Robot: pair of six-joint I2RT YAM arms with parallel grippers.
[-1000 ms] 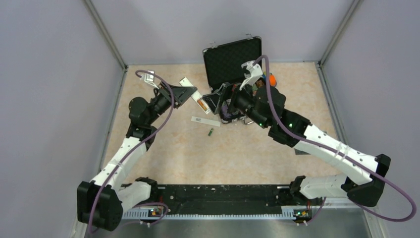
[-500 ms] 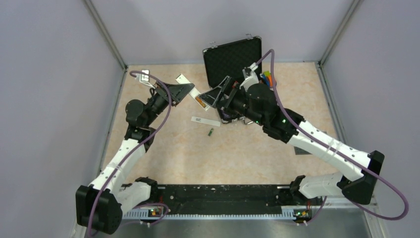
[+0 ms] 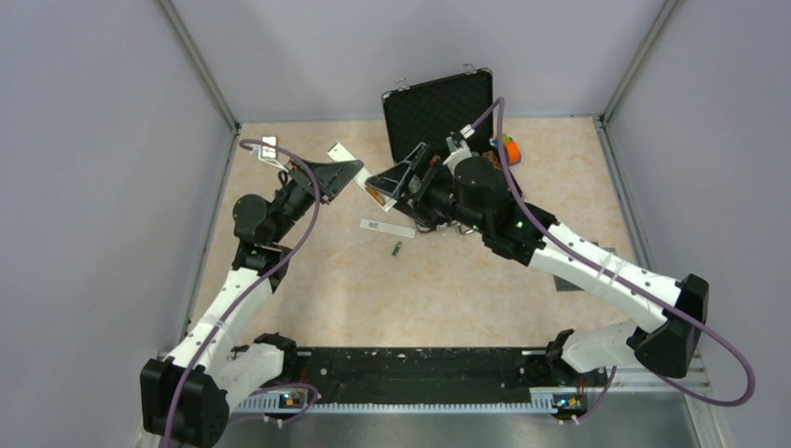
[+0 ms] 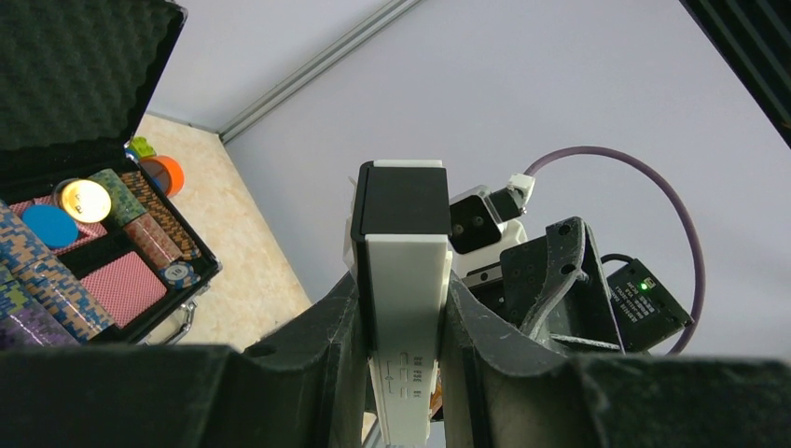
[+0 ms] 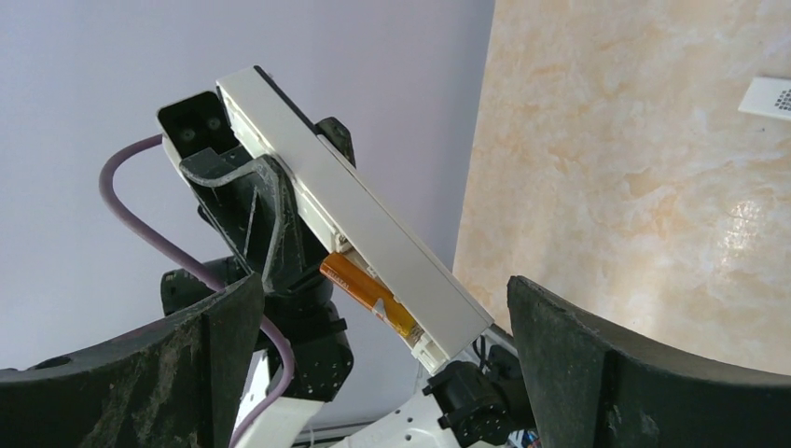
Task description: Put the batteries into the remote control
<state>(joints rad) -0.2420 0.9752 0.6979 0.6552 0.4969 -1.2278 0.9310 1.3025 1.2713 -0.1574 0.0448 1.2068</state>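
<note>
My left gripper [image 3: 338,175] is shut on the white remote control [image 3: 339,150], held up off the table. In the left wrist view the remote [image 4: 403,280] stands upright between the fingers. A brownish-red battery [image 5: 368,294] lies in the remote's [image 5: 373,229] open compartment. My right gripper [image 3: 394,183] is open, facing the remote's near end, and its fingers [image 5: 644,373] stand wide on either side of that end without touching. A green battery [image 3: 396,248] lies loose on the table.
A white cover strip [image 3: 387,227] lies on the table just above the green battery. An open black case [image 3: 438,107] with poker chips [image 4: 93,252] stands at the back, under my right arm. An orange object [image 3: 510,149] sits beside it.
My right arm has swung left and turned its open gripper towards the remote's end. The left arm has shifted slightly left, still holding the remote.
</note>
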